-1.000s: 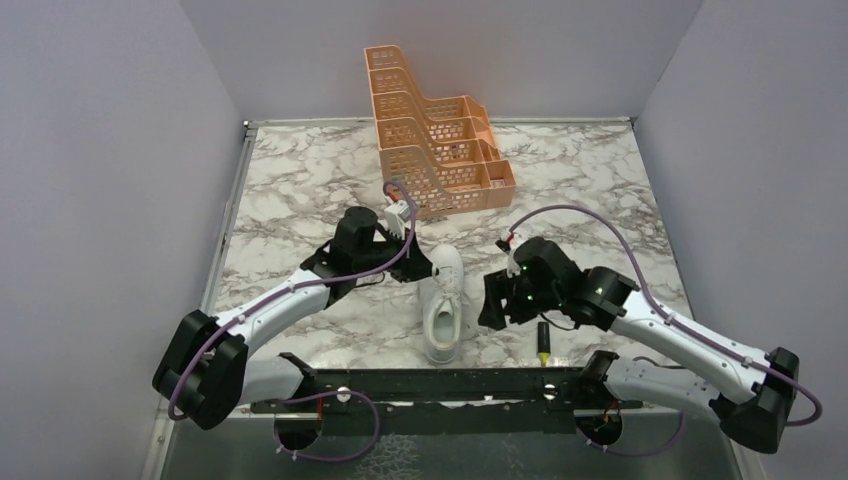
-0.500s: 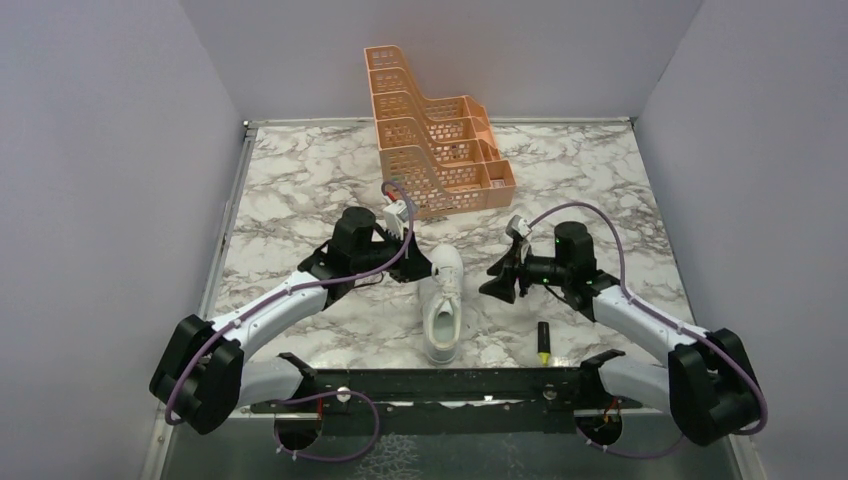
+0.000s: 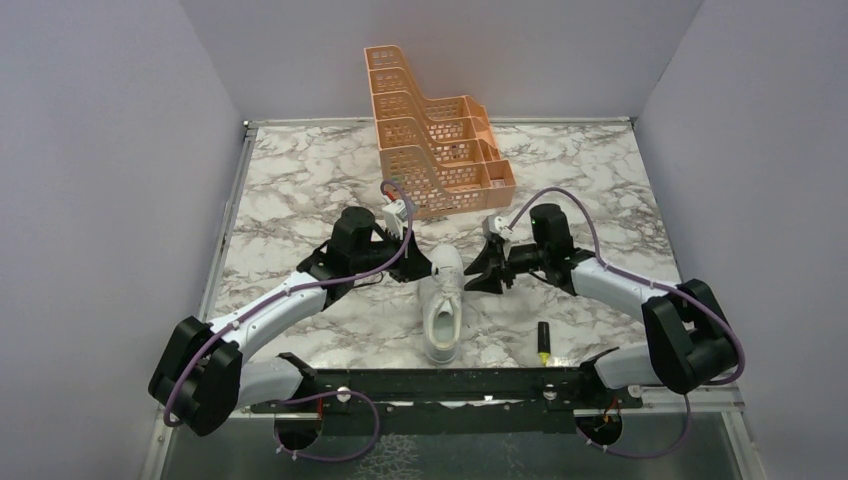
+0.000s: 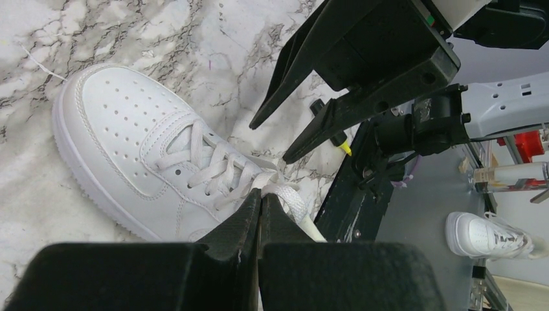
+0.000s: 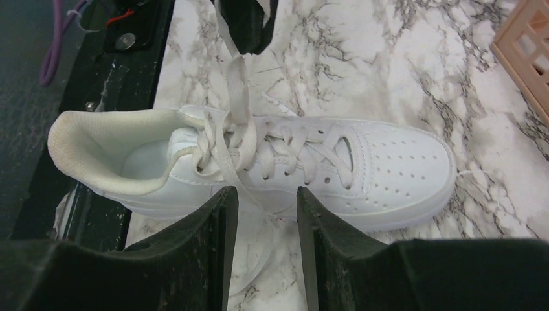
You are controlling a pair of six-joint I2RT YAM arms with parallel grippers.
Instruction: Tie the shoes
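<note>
Near the front of the marbled desk [image 3: 300, 190], between the two arms, the white sneaker [image 3: 441, 312] rests on its sole. Its long axis runs front to back, almost square to the black rail [image 3: 450, 385] that carries the arm bases. The heel opening sits close to that rail. The perforated toe points away from the arms, toward the orange rack [image 3: 435, 150] at the far side of the desk. The toe stops short of the rack, with bare marble between them.

The left end effector [image 4: 260, 201] is pressed together on a lace [image 4: 292, 199]. It sits just off the shoe's left side. The flat white lace runs from the crossing at the top of the tongue straight into the closed fingertips. In the right wrist view the same lace stretches from the tongue to that dark end effector at the picture's top edge.

The right end effector [image 3: 477, 275] comes in from the opposite side, just beside the shoe's right flank. Its jaws stand apart, and its two fingers [image 5: 210, 227] frame a gap through which the sneaker's side wall and sole edge show. Whether the tips touch the shoe cannot be told.

A yellow-tipped marker [image 3: 543, 343] lies on the desk to the right of the heel, near the rail and apart from the shoe.
</note>
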